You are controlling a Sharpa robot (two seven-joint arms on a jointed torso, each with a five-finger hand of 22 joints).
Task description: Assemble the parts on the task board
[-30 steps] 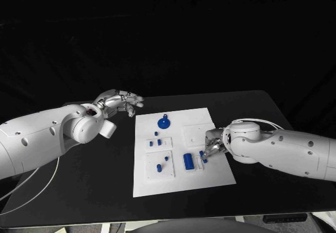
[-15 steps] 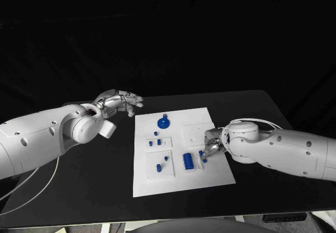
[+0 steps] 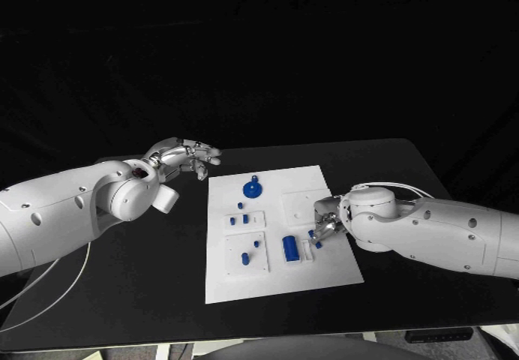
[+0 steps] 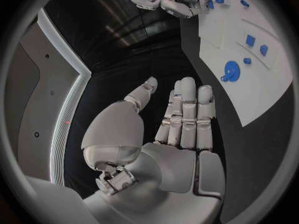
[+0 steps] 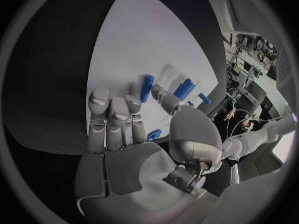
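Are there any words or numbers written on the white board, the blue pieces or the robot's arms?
None can be read. The task board looks plain white, the blue parts carry no visible marks, and the left hand and right hand show no lettering.

The right hand (image 5: 134, 134) is hovering over the task board (image 5: 143, 45), fingers pointing down at the blue part near the board's right edge.

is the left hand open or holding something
Open: the left hand holds nothing, fingers straight and thumb apart, beside the white board.
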